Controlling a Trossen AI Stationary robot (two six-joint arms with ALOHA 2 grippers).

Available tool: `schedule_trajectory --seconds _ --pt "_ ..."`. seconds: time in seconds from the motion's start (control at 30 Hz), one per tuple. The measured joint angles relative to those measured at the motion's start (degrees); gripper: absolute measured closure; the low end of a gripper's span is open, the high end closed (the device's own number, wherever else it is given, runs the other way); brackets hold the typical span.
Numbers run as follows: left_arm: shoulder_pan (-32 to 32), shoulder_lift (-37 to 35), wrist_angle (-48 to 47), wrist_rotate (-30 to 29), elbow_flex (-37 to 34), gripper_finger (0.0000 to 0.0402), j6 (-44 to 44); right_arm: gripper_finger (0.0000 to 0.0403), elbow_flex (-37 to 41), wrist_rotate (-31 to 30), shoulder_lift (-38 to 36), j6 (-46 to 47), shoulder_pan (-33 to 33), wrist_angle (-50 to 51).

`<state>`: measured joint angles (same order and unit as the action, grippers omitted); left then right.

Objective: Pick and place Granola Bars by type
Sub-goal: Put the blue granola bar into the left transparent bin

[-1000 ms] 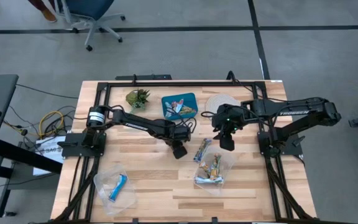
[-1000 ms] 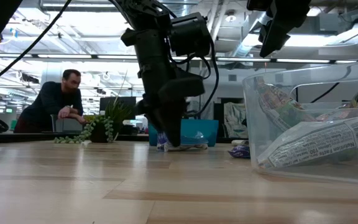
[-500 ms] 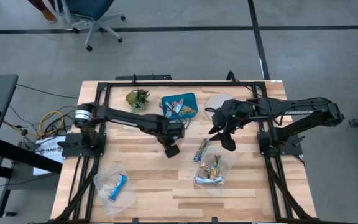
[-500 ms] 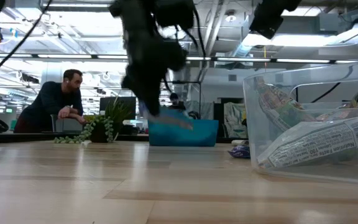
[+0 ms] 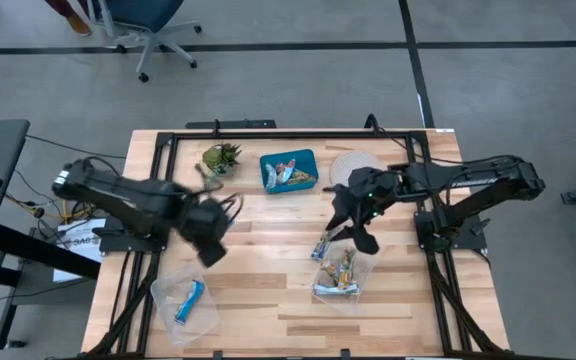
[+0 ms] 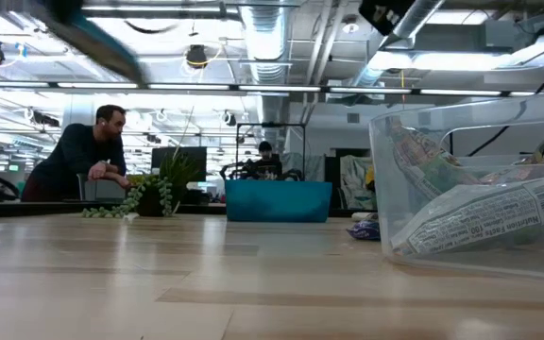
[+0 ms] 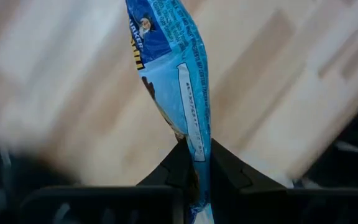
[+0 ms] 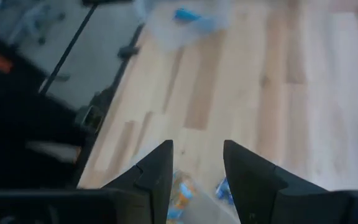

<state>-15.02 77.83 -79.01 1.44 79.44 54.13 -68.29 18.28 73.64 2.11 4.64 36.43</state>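
A: What is on the left?
B: The left gripper (image 7: 194,177) pinches a blue granola bar (image 7: 173,68) above the table (image 5: 258,270), seemingly near a clear container (image 5: 183,305).

A: And the right?
B: The right gripper (image 8: 197,171) hangs spread apart over another container of bars (image 5: 343,272).

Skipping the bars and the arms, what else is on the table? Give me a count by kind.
Clear plastic containers: 2
Blue tray: 1
Potted plant: 1
Round pale mat: 1
Total: 5
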Motion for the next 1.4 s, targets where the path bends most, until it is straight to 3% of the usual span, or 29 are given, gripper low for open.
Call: schedule_trajectory --seconds 0.2,0.43,0.67,0.9,1.3,1.4 --pt "-12.0 -1.0 -6.5 7.2 0.0 0.0378 18.5 0.0271 -8.4 3.3 7.3 -5.6 1.7 5.4" --pt "-22.0 1.3 -3.4 9.4 -0.3 0.038 35.4 0.0271 -14.9 4.2 14.1 -8.2 1.7 7.3" --pt "-28.6 6.0 1.2 17.6 -0.3 0.0377 47.2 0.0274 -16.3 4.3 14.7 -8.6 1.7 8.0" --pt "-30.7 6.7 6.1 11.7 -0.3 0.0369 53.9 0.0274 -16.2 4.2 13.9 -8.6 1.2 8.6" --pt "-31.1 6.6 4.4 14.4 -0.3 0.0283 55.2 0.0274 -16.2 4.2 13.6 -8.6 1.2 10.1" --pt "-30.9 6.6 5.2 11.6 -0.3 0.0272 53.4 0.0274 -16.2 4.2 13.6 -9.8 1.2 10.5"
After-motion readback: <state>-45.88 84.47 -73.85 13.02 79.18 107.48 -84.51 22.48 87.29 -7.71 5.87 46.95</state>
